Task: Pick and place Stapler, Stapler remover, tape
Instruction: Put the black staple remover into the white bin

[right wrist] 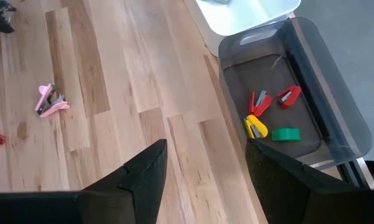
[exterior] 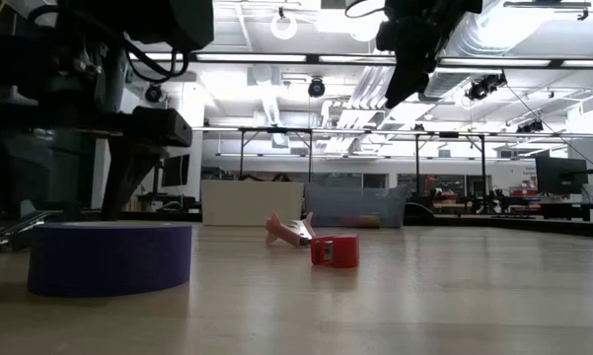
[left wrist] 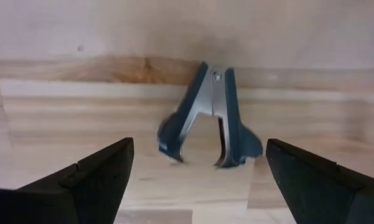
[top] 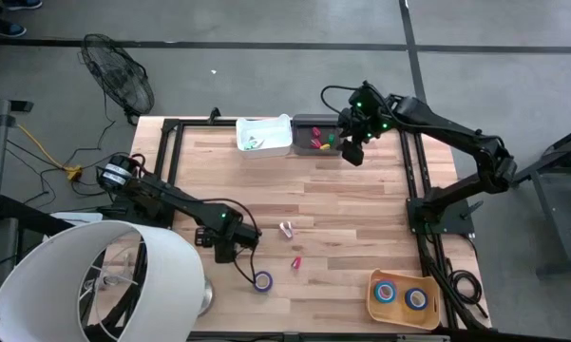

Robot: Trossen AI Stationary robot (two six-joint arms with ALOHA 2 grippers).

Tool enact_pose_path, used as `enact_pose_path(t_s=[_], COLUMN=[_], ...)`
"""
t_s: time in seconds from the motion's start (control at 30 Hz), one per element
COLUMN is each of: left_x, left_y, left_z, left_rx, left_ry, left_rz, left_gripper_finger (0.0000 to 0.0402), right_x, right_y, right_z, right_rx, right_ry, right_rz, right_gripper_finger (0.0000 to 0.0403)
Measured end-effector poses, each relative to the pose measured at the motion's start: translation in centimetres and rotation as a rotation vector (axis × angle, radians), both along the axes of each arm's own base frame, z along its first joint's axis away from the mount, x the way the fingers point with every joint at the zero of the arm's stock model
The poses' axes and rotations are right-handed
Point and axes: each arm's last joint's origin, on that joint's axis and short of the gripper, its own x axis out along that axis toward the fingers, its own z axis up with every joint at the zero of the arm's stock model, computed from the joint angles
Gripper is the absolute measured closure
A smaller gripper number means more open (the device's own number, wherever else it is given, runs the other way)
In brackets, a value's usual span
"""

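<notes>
Dark-blue metal-jawed staple remover lies on wooden tabletop, centred between spread fingers of left tool, untouched. Claw-shaped, jaws agape. Right tool released, empty, above grey plastic bin.

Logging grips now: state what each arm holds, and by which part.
Nothing is held. The left gripper hangs open over the blue staple remover; the right gripper is open, empty, near the grey bin.
</notes>
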Motion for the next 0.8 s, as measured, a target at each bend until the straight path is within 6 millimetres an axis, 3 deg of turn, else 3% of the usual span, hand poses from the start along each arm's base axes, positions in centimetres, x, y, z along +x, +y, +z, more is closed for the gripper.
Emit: enact_pose_path(t_s=[0.37,0.8], left_x=[0.3,0.5], left_y=[-0.3,-0.3], left_z=[-0.2,-1.5], left_rx=[-0.078,-0.043], left_ry=[-0.006,0.014], left_rz=[-0.013,0.020], left_gripper_finger=[0.0040,0.0054], right_x=[0.0,0.0], right_y=[0.0,0.0], right_z=[0.0,0.0], right_rx=[-0.009,-0.010], right_ry=[-0.001,-0.003], right_rz=[0.004,0.008], right_gripper_finger=[0.0194,0.0194])
